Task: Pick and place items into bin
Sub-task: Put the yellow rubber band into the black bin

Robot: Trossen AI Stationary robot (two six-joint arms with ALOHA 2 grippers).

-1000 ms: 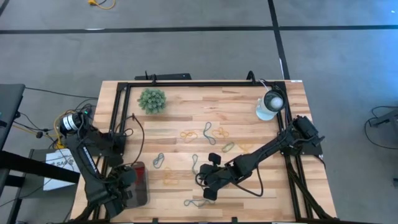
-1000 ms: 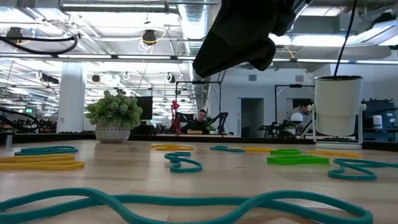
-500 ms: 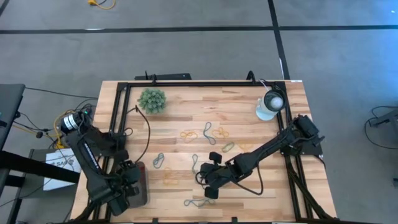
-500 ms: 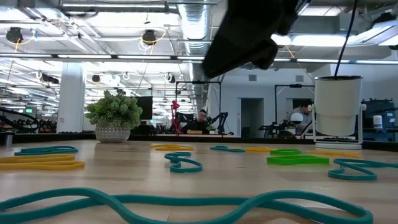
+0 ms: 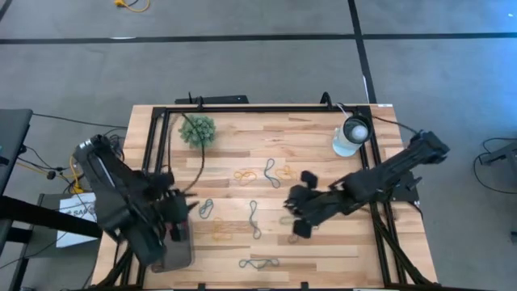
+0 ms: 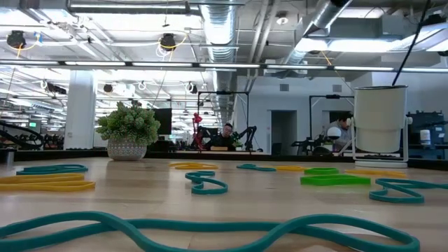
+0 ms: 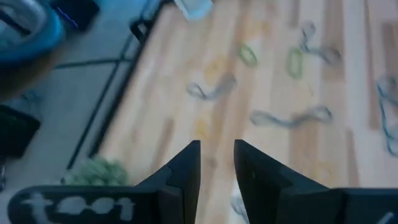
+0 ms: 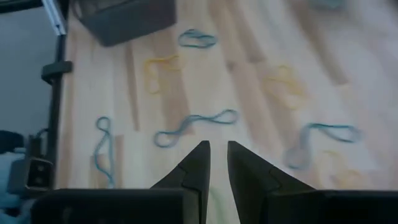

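Thin rubber-band loops (image 5: 253,214) in yellow, green and blue-grey lie scattered flat on the wooden table. The dark grey bin (image 5: 179,252) sits at the table's near left corner, and it also shows in the right wrist view (image 8: 124,18). My left gripper (image 5: 173,217) hangs raised just beyond the bin's far end, its fingers (image 7: 216,163) a narrow gap apart and empty. My right gripper (image 5: 297,208) hovers above the table's middle right, fingers (image 8: 217,163) also narrowly apart with nothing between them. Neither gripper shows in the low view.
A fuzzy green plant ball (image 5: 198,129) stands at the far left and a white lamp-like object (image 5: 349,137) at the far right. A black metal frame (image 5: 242,108) borders the table. In the low view a long teal band (image 6: 210,227) lies nearest.
My right gripper has risen and swung toward the table's right and far side, leaving the low view. My left gripper has lifted from over the bin and moved toward the far edge. The loops on the table have stayed put.
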